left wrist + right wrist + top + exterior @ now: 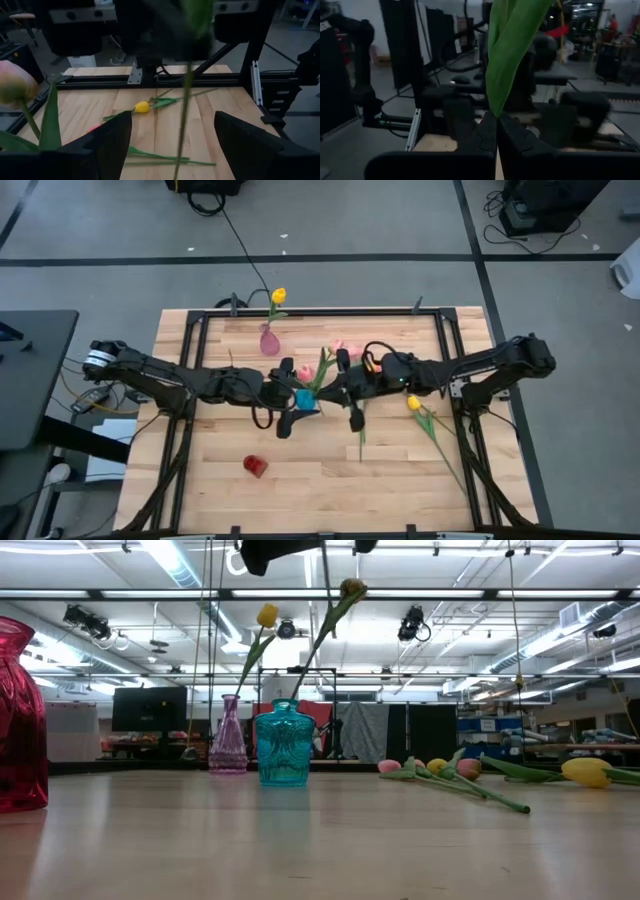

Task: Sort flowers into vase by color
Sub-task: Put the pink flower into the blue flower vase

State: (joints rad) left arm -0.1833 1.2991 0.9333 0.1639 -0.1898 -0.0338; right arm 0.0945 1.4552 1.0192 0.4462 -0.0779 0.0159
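Closed tight on a tulip stem (507,45), right hand (496,131) holds it above teal vase (304,398); insertion step. Next: lower straight, release. Left hand (287,395) open high above vase.

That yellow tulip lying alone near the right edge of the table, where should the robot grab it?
My guess: by the stem, not the head. The yellow tulip lies flat on the table, its thin green stem trailing toward the front edge. A pincer coming straight down, fingers either side of the mid-stem, would suit; the right pincer is nearest but already holds a flower.
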